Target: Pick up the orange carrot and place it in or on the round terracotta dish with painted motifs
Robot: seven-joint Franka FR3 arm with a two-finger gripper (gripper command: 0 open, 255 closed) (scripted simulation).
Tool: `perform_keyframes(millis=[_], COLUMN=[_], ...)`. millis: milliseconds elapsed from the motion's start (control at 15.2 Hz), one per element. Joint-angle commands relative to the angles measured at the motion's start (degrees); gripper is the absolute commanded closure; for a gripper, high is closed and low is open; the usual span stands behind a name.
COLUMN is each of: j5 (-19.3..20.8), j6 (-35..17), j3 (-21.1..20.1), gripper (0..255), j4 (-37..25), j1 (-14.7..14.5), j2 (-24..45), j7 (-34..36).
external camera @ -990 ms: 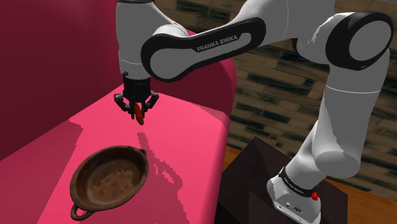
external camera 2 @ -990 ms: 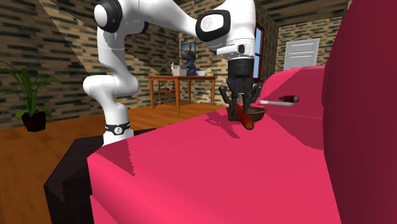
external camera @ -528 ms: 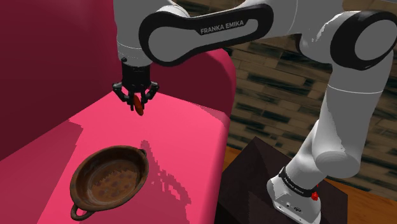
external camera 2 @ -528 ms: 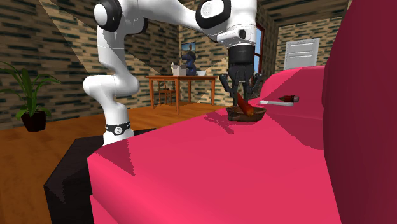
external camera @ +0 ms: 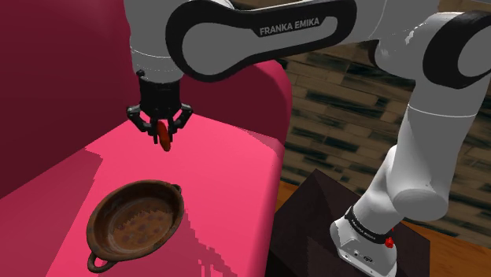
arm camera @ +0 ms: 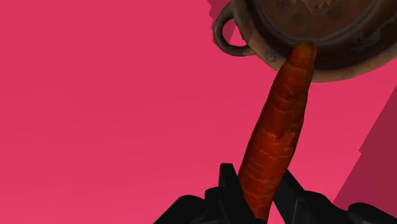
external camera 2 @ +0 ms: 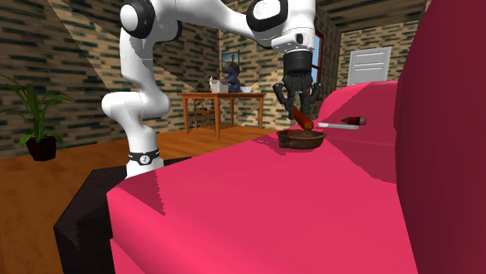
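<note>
Pink sofa point(external camera: 228, 157), potted plant point(external camera 2: 39, 144) on wooden floor point(external camera 2: 70, 175), wooden table point(external camera 2: 222, 95), white door point(external camera 2: 368, 66), dark brick walls point(external camera 2: 70, 54) behind

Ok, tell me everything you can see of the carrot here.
The carrot is a reddish-orange tapered root with faint ridges across its skin. The hand is shut on its thick end, holding it in the air above the pink sofa seat. It hangs tilted, tip pointing down. In the wrist view the tip overlaps the rim of the brown dish, but the shoulder view shows the two well apart.
</note>
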State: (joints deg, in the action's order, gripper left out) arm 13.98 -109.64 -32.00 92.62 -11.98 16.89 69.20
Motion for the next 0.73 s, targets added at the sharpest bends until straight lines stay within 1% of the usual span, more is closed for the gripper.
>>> perform_keyframes(millis=[0, 396, 660], j5=[0.3, 1.9, 3.6], j6=[0.1, 1.3, 2.7], j3=[-0.7, -2.8, -3.9], gripper=[255, 255, 255], j4=[0.2, -1.1, -3.6], j1=[-1.6, -7.3, -11.9], j2=[0.0, 1.4, 3.6], j7=[2.4, 10.3, 15.9])
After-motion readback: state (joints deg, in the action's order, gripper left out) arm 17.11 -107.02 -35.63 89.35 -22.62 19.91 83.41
